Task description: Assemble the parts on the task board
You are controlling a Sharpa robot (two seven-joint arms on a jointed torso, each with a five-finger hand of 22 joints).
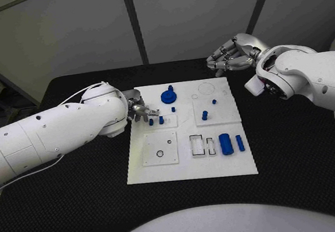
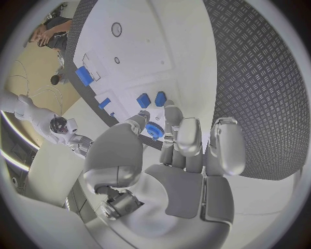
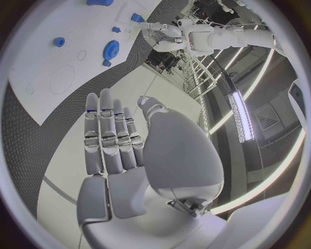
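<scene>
While parts (image 1: 225, 143) crowd the task board (image 1: 191, 171).

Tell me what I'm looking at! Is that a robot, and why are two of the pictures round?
Yes, it's a robot with two white arms, each ending in a silver hand. The square picture comes from a camera on its head, looking down at a black table. The round ones come from small cameras at its wrists, just behind each hand.

On the table lies a white task board with little blue parts, such as a gear and a lying cylinder.

The left hand reaches over the board's edge and has nothing between its fingers. The right hand hovers beyond the board, holding nothing.
</scene>
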